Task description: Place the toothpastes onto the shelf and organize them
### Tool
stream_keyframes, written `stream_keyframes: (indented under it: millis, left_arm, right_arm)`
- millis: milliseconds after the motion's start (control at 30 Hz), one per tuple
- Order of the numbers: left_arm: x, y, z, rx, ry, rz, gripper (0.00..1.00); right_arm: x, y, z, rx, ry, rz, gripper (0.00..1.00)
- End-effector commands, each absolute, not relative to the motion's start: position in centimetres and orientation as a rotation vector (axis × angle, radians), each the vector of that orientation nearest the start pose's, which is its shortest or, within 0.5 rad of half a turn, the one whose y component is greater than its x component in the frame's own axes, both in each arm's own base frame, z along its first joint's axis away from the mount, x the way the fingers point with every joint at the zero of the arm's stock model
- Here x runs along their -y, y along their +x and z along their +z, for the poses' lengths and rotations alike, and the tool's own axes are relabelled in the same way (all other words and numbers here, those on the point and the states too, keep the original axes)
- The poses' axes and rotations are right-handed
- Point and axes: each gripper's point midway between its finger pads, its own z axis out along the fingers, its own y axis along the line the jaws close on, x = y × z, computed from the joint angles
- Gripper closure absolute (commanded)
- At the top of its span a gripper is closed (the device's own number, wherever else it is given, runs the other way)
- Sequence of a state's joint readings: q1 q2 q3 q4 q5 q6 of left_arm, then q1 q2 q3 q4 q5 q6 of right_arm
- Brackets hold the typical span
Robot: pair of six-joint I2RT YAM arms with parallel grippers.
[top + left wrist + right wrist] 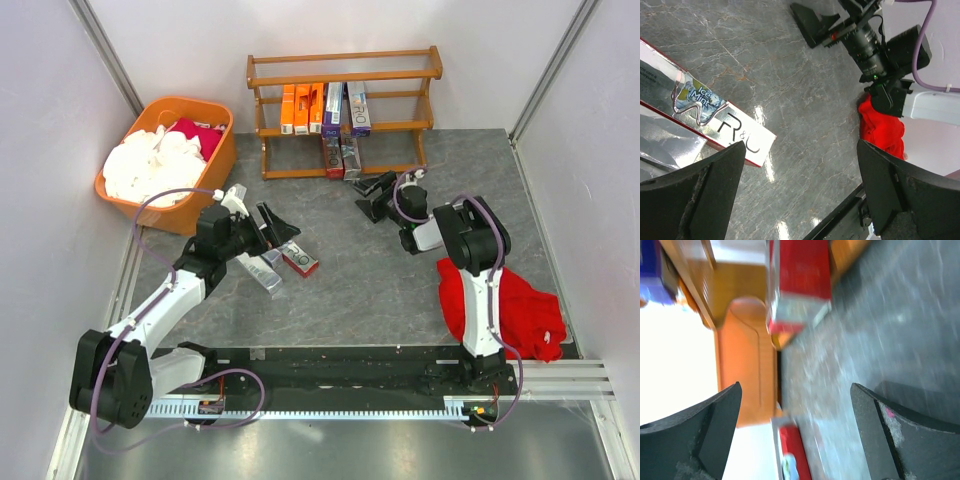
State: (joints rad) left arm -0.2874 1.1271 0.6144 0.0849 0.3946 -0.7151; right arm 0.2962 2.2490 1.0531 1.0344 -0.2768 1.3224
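The wooden shelf point(345, 72) stands at the back of the table. Its middle tier holds orange cartons point(300, 108) and purple-and-white cartons point(346, 107). Its bottom tier holds red-and-silver cartons point(338, 156). Three toothpastes lie on the table: two silver ones point(262, 273) and a red-and-silver one point(300, 259), which the left wrist view shows marked "Ice Mint" point(715, 120). My left gripper point(279, 231) is open and empty just above them point(800, 165). My right gripper point(375, 196) is open and empty in front of the shelf's bottom tier point(795, 400); that view is blurred.
An orange plastic tub point(118, 193) with white and red cloths stands at the back left. A red cloth point(510, 305) lies at the right beside the right arm's base. A black rail point(350, 380) runs along the near edge. Walls close in both sides.
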Motion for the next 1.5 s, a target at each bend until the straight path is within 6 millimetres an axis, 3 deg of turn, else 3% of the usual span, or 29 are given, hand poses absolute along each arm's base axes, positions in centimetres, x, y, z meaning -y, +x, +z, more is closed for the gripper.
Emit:
stream_keyframes:
  millis: [0, 67, 333, 367, 433, 567, 767, 967, 1267, 1467]
  left_arm:
    - [18.3, 31.0, 18.1, -2.038, -0.133, -0.991, 0.0]
    - [18.4, 30.9, 18.0, -2.042, -0.134, -0.99, 0.0]
    - [17.9, 31.2, 17.9, -2.038, -0.161, -0.969, 0.0]
    - [17.9, 31.2, 17.9, -2.039, -0.163, -0.967, 0.0]
    - [17.9, 31.3, 17.6, -2.044, -0.17, -0.968, 0.0]
    - [17.9, 31.3, 17.5, -2.051, -0.168, -0.978, 0.0]
    - [17.9, 31.3, 17.4, -2.053, -0.168, -0.982, 0.0]
    - [17.9, 31.2, 17.3, -2.055, -0.167, -0.985, 0.0]
    - [17.8, 31.2, 17.0, -2.06, -0.174, -0.983, 0.0]
    - [17.8, 31.2, 16.9, -2.062, -0.174, -0.985, 0.0]
  right_arm:
    - [-24.4, 45.8, 2.3, -2.036, 0.667, 1.268, 0.02]
    - [-24.7, 44.1, 1.2, -2.142, 0.613, 1.224, 0.02]
    - [-26.2, 38.3, 1.6, -2.329, 0.232, 0.956, 0.02]
    - [-27.1, 37.0, 1.9, -2.352, 0.169, 0.933, 0.02]
    - [-27.7, 36.0, 2.1, -2.358, 0.049, 0.856, 0.02]
    - [-30.8, 33.6, 2.9, -2.357, -0.167, 0.744, 0.02]
    - [-34.2, 32.4, 4.6, -2.289, -0.319, 0.714, 0.02]
    - [-37.3, 30.9, 4.0, -2.272, -0.442, 0.641, 0.02]
    - [-38.5, 29.4, 4.2, -2.239, -0.471, 0.542, 0.02]
    - [-39.0, 29.3, 5.9, -2.214, -0.404, 0.585, 0.02]
